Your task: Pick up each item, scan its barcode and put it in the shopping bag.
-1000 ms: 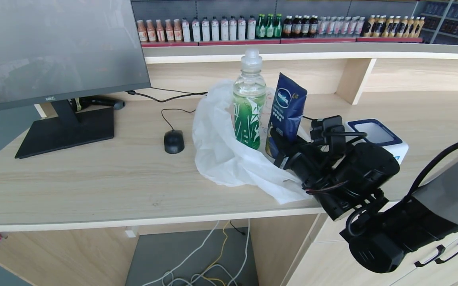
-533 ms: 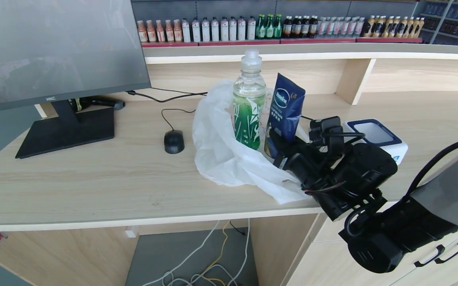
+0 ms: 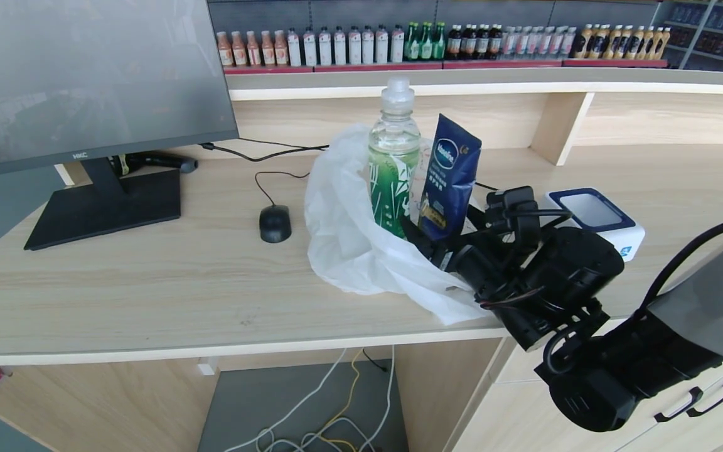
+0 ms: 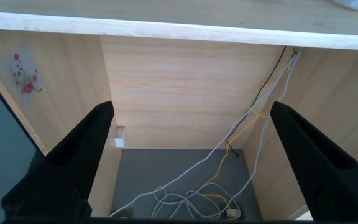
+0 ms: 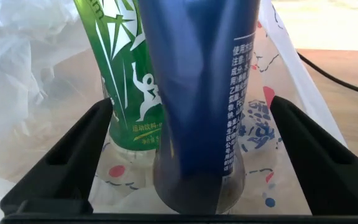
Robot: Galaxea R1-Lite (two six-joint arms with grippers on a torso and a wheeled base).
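Observation:
A white plastic shopping bag (image 3: 349, 245) lies open on the wooden counter. Inside it stand a clear bottle with a green label (image 3: 393, 169) and, just to its right, a dark blue tube (image 3: 450, 179). My right gripper (image 3: 444, 242) is at the tube's base, open, one finger on each side and neither touching it. The right wrist view shows the blue tube (image 5: 197, 93) upright between the wide-spread fingers (image 5: 61, 162), with the green bottle (image 5: 126, 74) beside it on the bag (image 5: 23, 74). My left gripper (image 4: 191, 162) hangs open below the counter's front edge.
A white and blue barcode scanner (image 3: 594, 216) sits just right of the bag, behind my right arm. A black mouse (image 3: 275, 223) and a monitor (image 3: 85, 75) on its stand occupy the counter's left. Cables (image 4: 229, 162) hang under the counter.
My right gripper has opened and let go of the blue tube, which now stands in the bag a little further left. The left arm has not moved.

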